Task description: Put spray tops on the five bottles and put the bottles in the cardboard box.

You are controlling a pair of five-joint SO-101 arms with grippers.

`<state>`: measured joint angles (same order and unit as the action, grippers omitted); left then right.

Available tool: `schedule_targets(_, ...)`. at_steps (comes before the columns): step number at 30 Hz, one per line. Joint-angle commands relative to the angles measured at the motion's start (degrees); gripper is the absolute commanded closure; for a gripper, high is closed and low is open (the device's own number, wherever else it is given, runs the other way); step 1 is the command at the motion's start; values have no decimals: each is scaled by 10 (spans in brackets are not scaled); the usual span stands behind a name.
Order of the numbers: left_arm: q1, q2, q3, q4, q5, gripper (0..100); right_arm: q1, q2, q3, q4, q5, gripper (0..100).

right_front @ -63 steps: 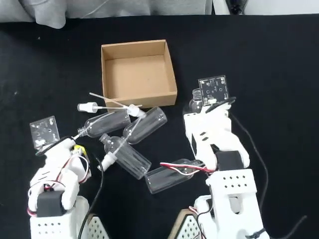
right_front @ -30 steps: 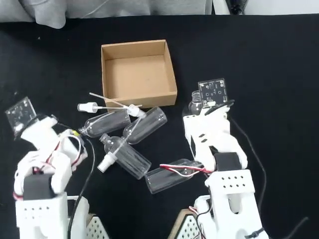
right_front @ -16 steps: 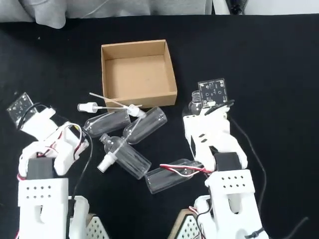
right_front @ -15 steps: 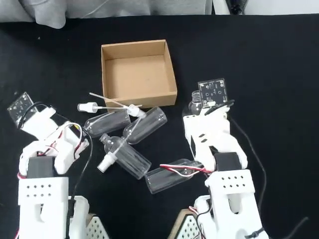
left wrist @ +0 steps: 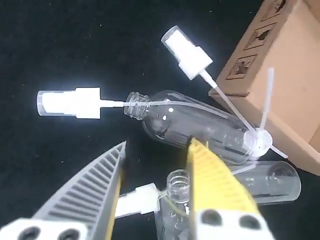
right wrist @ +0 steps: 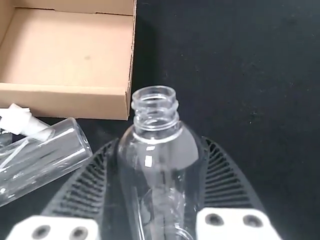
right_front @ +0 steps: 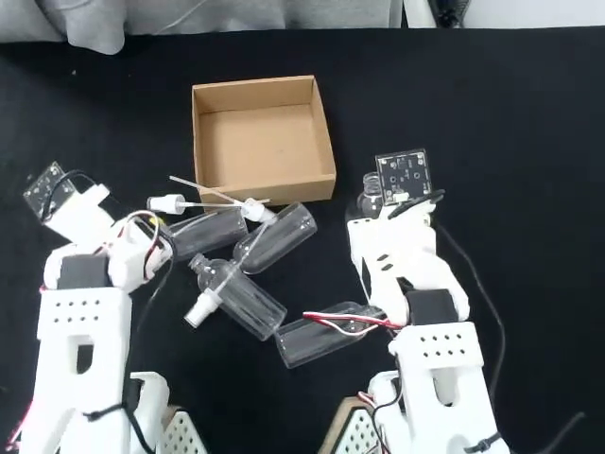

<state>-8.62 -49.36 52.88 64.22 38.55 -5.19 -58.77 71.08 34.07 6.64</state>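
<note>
Right wrist view: right gripper (right wrist: 159,145) clamps an uncapped bottle (right wrist: 155,117) beside the cardboard box (right wrist: 65,97); left gripper (left wrist: 159,145), partly open, probably must next pinch a spray top (left wrist: 70,102).

A black, matte tabletop (right_front: 529,113) runs from edge to edge, and in the wrist views its surface is dotted with fine pale specks. Along the far edge, from the far left corner to past the middle, lies a rumpled grey cloth (right_front: 189,14). Beyond the far right corner is a plain white surface (right_front: 529,11), with a small dark object (right_front: 449,11) between it and the cloth. The light is even, with no hard shadows.
</note>
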Motion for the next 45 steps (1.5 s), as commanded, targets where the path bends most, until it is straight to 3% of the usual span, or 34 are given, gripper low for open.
schedule_targets(1,1,43,-58,-13,20,855,13,-15,-3,-19,1,874)
schedule_targets(36,4,501,-411,-14,181,862,12,-15,-3,-19,1,874)
schedule_targets(45,2,576,-484,-14,185,862,12,-15,-3,-19,1,874)
